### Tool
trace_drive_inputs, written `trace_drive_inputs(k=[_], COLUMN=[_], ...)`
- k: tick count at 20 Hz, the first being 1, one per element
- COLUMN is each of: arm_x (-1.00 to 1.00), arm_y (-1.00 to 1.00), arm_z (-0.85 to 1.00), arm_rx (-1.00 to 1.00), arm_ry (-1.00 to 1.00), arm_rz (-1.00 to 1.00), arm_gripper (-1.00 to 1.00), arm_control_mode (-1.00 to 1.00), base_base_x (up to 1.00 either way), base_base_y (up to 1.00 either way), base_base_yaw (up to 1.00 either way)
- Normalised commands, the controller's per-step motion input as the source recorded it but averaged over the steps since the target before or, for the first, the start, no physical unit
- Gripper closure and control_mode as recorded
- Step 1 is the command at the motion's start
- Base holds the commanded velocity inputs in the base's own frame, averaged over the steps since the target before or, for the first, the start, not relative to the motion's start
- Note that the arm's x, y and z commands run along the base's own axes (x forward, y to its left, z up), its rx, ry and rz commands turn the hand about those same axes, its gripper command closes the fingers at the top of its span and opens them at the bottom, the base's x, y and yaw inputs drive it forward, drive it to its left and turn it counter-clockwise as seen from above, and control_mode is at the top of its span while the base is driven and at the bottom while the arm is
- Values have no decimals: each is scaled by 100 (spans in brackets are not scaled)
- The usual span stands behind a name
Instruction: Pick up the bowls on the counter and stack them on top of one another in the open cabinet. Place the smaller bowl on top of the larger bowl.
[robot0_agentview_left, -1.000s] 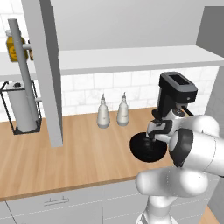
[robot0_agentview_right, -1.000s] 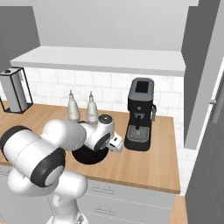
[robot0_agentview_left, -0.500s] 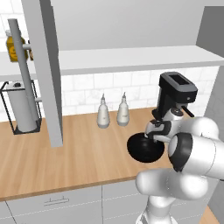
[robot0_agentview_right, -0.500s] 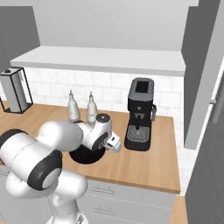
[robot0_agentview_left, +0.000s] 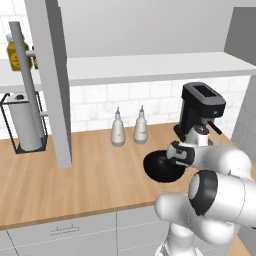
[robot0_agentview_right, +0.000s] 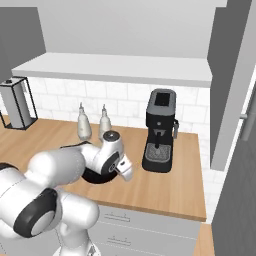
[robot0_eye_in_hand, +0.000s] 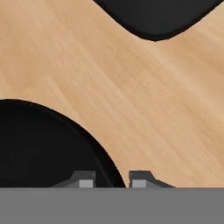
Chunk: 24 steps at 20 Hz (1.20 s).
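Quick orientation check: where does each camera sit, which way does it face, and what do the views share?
Left base view: behind the arm's left, looking forward and down at the counter; arm lower right, over a black bowl.
Right base view: behind its right; arm lower left, coffee machine beyond.
Hand view: looks down along the gripper; fingertips straddle the bowl's rim.
Both base views share the counter, the bowl, two white bottles and the coffee machine.

You are looking at a bowl held in the gripper over the counter, before two bottles, left of the coffee machine.
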Motion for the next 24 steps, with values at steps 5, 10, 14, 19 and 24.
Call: trace_drive_inputs(k=[5, 10, 14, 19, 24], arm_x=[-19, -48, -62, -57, -67], arm_y=[0, 6, 13, 2, 9], arm_z=[39, 75, 90, 92, 95], arm_rx=[23, 2, -10, -9, -9], arm_ry=[8, -1, -3, -1, -4], arm_rz=[-33, -30, -30, -31, -22], arm_gripper=[100, 100, 100, 100, 100], arm_control_mode=[-100, -100, -100, -100, -100], base_base_x=[0, 0, 0, 0, 0], base_base_y=[0, 0, 0, 0, 0], base_base_yaw=[0, 0, 0, 0, 0])
